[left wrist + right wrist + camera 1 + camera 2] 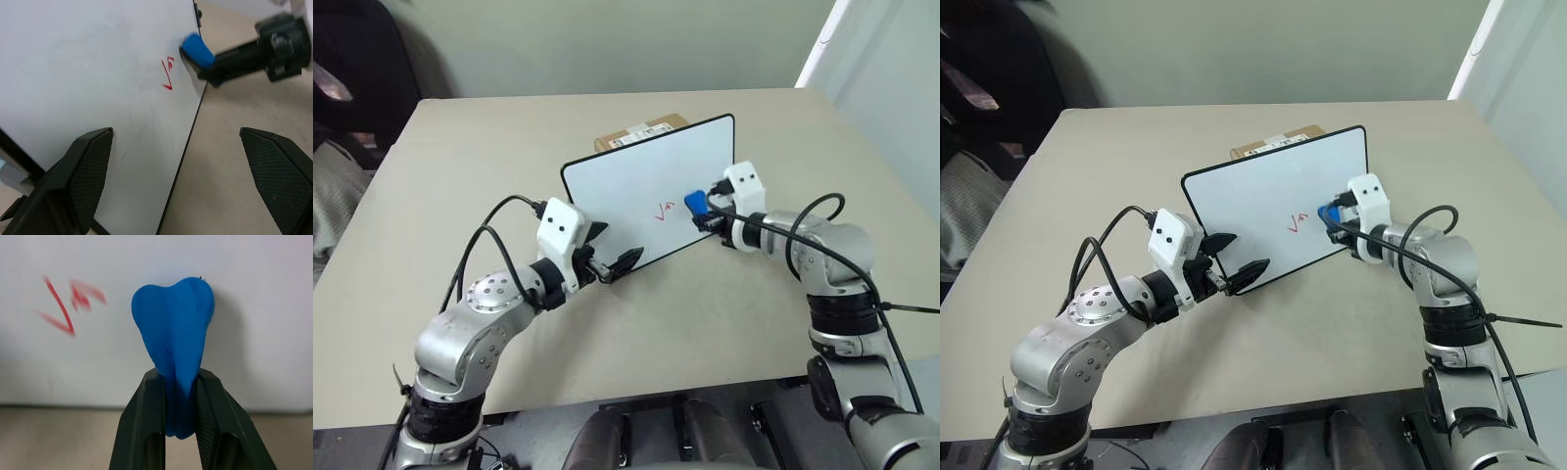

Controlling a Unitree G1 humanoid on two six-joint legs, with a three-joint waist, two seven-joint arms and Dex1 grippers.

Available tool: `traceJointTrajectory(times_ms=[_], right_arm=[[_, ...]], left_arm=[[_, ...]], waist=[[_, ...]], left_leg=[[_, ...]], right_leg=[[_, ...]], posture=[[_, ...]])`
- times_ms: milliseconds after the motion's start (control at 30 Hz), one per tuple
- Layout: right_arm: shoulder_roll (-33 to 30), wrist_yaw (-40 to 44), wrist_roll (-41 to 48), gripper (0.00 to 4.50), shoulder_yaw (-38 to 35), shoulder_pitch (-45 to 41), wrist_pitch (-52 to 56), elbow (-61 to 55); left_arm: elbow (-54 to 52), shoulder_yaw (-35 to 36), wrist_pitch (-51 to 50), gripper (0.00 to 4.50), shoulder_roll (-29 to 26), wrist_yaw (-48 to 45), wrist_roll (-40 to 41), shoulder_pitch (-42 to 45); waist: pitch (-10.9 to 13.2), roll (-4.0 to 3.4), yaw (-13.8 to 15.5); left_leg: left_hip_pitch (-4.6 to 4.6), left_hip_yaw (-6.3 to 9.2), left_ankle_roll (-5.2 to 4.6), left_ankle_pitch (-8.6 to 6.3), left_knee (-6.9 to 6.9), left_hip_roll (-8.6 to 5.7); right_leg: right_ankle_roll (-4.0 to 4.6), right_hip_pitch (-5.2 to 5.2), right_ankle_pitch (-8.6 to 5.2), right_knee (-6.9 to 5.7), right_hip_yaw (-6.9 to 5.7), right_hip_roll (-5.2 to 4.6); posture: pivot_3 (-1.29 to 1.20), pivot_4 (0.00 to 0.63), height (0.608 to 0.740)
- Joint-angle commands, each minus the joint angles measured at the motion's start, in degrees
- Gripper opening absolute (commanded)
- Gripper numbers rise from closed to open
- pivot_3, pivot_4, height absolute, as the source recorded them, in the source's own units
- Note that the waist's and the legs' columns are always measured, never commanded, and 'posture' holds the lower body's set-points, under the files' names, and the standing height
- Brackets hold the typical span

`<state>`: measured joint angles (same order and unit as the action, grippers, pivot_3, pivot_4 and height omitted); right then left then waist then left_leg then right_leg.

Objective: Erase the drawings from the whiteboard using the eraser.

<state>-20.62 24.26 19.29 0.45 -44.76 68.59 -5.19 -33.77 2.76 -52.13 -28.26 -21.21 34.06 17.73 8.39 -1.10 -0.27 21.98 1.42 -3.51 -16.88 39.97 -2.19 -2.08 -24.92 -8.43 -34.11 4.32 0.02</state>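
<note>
The two head views look forward and down from above the table [460, 147], taking in the whole whiteboard [636, 181] from well back. The left wrist view sits close at the whiteboard's lower edge, looking up along its face. The right wrist view faces the whiteboard squarely from very near. All four share the red drawings [665, 210] and the blue eraser [173, 340] beside them.
</note>
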Motion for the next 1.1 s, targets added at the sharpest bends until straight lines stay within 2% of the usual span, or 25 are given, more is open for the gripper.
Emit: traceJointTrajectory(times_ms=[33, 233, 367, 667, 867, 1100], right_arm=[[1.4, 0.58, 2.1, 0.6, -0.07, -2.87, -0.57, -4.22], [2.87, 1.63, 2.98, 0.6, 4.09, -2.67, 0.47, -4.64], [1.89, 2.97, 3.95, 0.6, 5.69, 0.98, 3.43, -2.42], [0.03, 3.48, 4.62, 0.6, 5.25, 1.78, 4.47, -3.46], [2.58, 0.24, 4.17, 0.6, -0.45, -4.43, 1.81, -1.32], [2.32, 0.1, 4.42, 0.6, -0.34, -4.33, 3.67, -1.49]], left_arm=[[-1.78, 1.03, 0.46, 4.5, -0.22, 0.04, 0.37, 0.02], [-1.8, 0.94, 0.63, 4.5, -0.21, 0.21, 0.41, -0.17], [-2.29, 1.09, 0.33, 4.5, -0.21, 0.67, 0.49, -0.42], [-2.76, 1.52, -0.04, 4.5, -0.4, 0.81, 0.91, -0.73], [-2.14, 1.18, 0.05, 4.5, -0.3, 0.5, 0.78, -0.14], [-2.1, 0.95, 0.01, 4.5, -0.13, 0.45, 0.76, 0.07]], waist=[[0.0, 0.0, -0.02], [0.0, 0.0, -0.06], [0.0, 0.0, -0.06], [0.0, 0.0, -0.07], [0.0, 0.0, -0.21], [0.0, 0.0, -0.17]], left_leg=[[0.0, 0.0, 0.0, 0.0, -0.01, 0.0], [0.0, 0.0, -0.01, -0.01, -0.02, 0.0], [0.0, 0.0, 0.0, 0.0, -0.02, 0.01], [0.0, 0.0, 0.0, 0.0, 0.04, 0.0], [0.02, -0.01, 0.0, 0.0, 0.03, -0.02], [0.03, 0.0, 0.0, 0.0, 0.0, -0.01]], right_leg=[[0.01, -0.01, -0.01, 0.0, 0.0, 0.01], [0.03, -0.02, -0.02, 0.07, -0.01, 0.0], [0.03, 0.0, -0.02, 0.04, -0.02, 0.0], [0.02, 0.02, 0.0, 0.0, -0.01, 0.0], [0.03, -0.05, 0.01, -0.03, 0.03, 0.0], [0.09, -0.04, -0.02, 0.01, -0.02, 0.0]], posture=[[0.0, 0.15, 0.74], [0.0, 0.15, 0.74], [0.0, 0.15, 0.74], [0.0, 0.15, 0.74], [0.0, 0.15, 0.74], [0.0, 0.15, 0.74]])
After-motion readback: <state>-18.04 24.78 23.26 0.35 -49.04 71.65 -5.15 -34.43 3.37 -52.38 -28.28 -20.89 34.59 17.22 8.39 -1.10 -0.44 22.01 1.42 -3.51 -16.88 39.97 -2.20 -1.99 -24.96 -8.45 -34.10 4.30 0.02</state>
